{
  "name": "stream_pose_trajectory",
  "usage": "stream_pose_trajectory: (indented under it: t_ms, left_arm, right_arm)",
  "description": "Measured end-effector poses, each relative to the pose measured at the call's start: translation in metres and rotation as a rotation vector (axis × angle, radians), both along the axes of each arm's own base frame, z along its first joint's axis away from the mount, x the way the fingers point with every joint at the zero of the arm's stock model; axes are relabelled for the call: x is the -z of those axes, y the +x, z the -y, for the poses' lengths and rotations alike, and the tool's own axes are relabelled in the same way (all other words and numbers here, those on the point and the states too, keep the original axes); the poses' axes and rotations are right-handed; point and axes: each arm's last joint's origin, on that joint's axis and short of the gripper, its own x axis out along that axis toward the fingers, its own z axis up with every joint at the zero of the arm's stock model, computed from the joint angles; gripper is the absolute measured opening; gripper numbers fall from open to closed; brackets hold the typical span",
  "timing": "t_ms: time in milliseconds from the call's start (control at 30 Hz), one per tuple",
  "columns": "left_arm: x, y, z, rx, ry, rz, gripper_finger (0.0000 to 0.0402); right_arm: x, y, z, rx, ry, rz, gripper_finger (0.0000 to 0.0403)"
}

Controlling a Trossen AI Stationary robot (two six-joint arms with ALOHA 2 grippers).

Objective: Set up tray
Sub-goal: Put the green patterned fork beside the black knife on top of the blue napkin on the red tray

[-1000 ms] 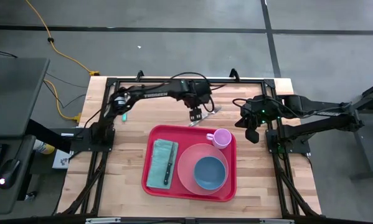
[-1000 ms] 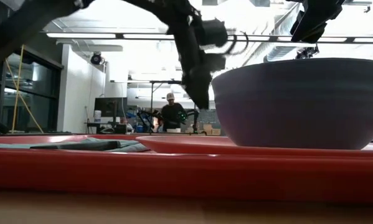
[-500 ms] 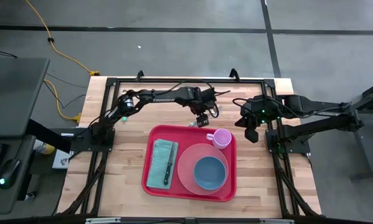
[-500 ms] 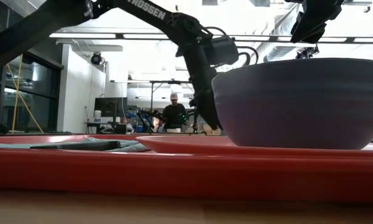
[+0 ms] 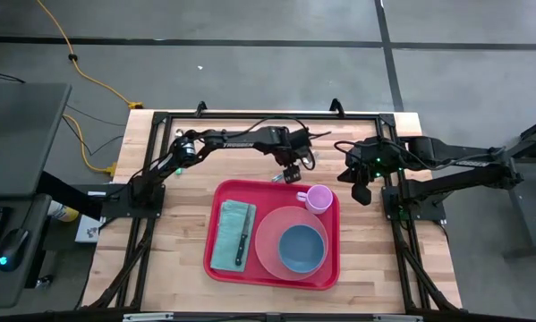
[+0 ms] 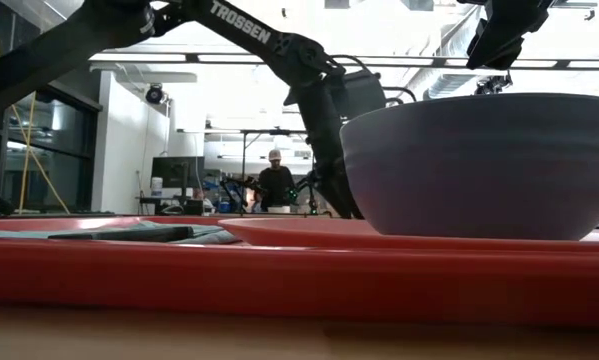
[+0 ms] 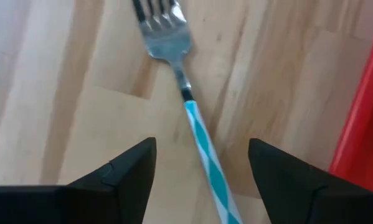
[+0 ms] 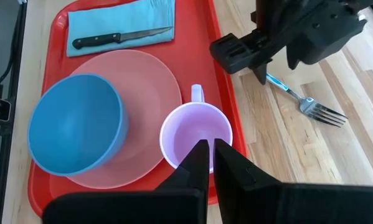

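A: High view, item one? 
B: Tray (image 5: 221, 265) on bench (image 5: 160, 259); right claw (image 5: 361, 191) shut, parked aside.

A: Left wrist view? 
B: Left claw (image 7: 202, 163) spread wide, empty, straddling fork (image 7: 185, 93) to grasp it.

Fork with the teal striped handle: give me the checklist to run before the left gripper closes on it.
1. Left gripper open: ok.
2. Metal fork with teal striped handle lies between the fingers: ok, seen in the left wrist view.
3. Fork lying on the wooden table, outside the large red plastic tray: ok.
4. Fingers low enough to grip: cannot tell.
5. Right gripper shut, waiting above the lilac mug, apart from the fork: ok.
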Motion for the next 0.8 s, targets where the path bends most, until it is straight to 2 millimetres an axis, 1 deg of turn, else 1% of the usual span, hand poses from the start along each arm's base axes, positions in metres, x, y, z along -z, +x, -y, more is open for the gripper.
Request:
stream_pose_trajectory:
  t_ms: [133, 433, 533, 667, 800]
  left_arm:
    - [0.000, 0.000, 0.000, -0.004, 0.011, -0.003, 0.0276]
    - [0.019, 0.005, 0.002, -0.008, -0.017, -0.017, 0.0271]
    - [0.023, 0.006, 0.006, -0.022, -0.030, -0.033, 0.0260]
    - [0.024, 0.005, 0.006, -0.034, -0.023, -0.047, 0.0224]
    - [0.025, 0.004, 0.005, -0.040, -0.012, -0.060, 0.0162]
  right_arm:
    - [0.000, 0.000, 0.000, 0.000, 0.000, 0.000, 0.0000]
    - [0.000, 0.000, 0.000, 0.000, 0.001, -0.006, 0.0000]
    - [0.001, -0.001, 0.000, 0.000, 0.002, -0.013, 0.0000]
    - [0.001, -0.002, 0.000, 0.001, 0.004, -0.022, 0.0000]
    - [0.001, -0.002, 0.000, 0.001, 0.004, -0.022, 0.0000]
